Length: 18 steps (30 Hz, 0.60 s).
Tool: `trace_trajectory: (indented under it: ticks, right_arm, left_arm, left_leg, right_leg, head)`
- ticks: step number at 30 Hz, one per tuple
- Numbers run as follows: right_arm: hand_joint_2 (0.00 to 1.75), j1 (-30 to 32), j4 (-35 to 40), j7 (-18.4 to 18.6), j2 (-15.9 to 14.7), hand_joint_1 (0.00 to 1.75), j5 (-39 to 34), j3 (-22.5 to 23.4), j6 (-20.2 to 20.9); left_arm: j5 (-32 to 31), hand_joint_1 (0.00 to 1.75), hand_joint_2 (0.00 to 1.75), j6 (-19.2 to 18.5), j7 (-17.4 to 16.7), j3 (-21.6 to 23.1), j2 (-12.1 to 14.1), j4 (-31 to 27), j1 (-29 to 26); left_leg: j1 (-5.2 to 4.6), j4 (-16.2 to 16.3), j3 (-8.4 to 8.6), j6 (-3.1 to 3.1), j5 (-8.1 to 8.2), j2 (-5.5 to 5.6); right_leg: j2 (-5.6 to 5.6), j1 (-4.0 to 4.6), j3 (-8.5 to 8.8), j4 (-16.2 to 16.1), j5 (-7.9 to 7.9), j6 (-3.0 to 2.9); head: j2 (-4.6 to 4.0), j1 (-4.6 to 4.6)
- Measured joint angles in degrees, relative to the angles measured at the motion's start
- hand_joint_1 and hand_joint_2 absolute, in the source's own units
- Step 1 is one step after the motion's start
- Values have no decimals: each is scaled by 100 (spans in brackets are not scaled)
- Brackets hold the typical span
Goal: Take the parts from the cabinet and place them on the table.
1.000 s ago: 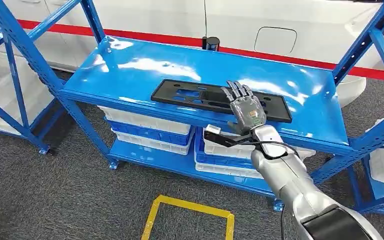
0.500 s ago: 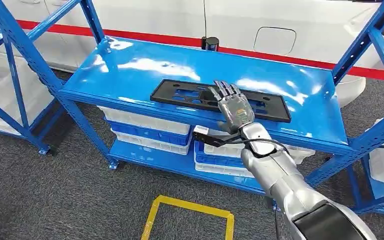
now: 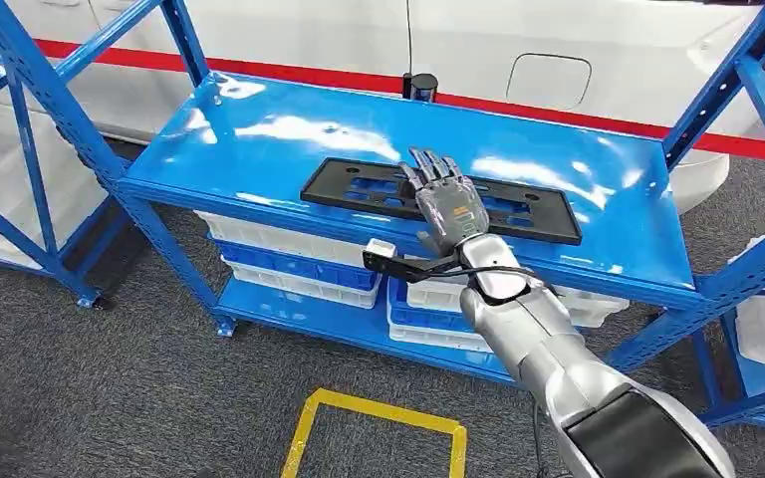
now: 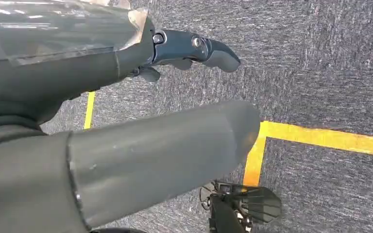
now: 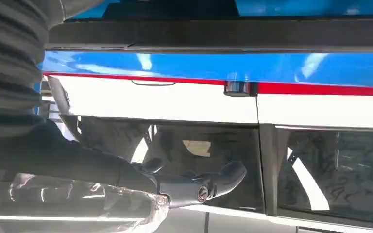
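Note:
A long flat black plastic part [image 3: 359, 189] with several cut-outs lies on the blue shelf top [image 3: 259, 139] of the cabinet, near its front edge. My right hand [image 3: 445, 204] hovers over the middle of the part with its fingers spread and nothing in them; whether it touches the part I cannot tell. The right wrist view looks along the shelf with the part's dark edge [image 5: 223, 34] close by and my fingers [image 5: 194, 184] held apart. My left hand [image 4: 126, 121] hangs over the grey carpet, fingers loose and holding nothing.
White and blue bins [image 3: 299, 261] are stacked on the lower shelf. Blue uprights [image 3: 50, 110] and a diagonal brace [image 3: 727, 80] flank the shelf. A white vehicle with a red stripe [image 3: 558, 60] stands behind. A yellow floor marking [image 3: 379, 418] lies on the carpet.
My right hand has slid leftward along the black part, from its right portion to near its middle. The part has stayed in place.

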<state>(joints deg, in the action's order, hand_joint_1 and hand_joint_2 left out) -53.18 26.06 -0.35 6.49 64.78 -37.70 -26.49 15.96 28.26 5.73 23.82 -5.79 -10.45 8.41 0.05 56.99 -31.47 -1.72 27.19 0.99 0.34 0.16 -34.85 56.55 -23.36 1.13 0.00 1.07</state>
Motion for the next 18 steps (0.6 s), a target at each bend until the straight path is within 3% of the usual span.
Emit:
trace_trajectory:
  ticks: [18]
  right_arm:
    - [175, -8, -223, 70, 146, 0, 44, -57, 55]
  left_arm:
    - [-9, 0, 0, -4, -17, 42, -22, 0, 65]
  left_leg:
    - [1, 0, 1, 0, 0, -1]
  right_leg:
    - [0, 0, 0, 0, 0, 0]
  head:
    - [0, 2]
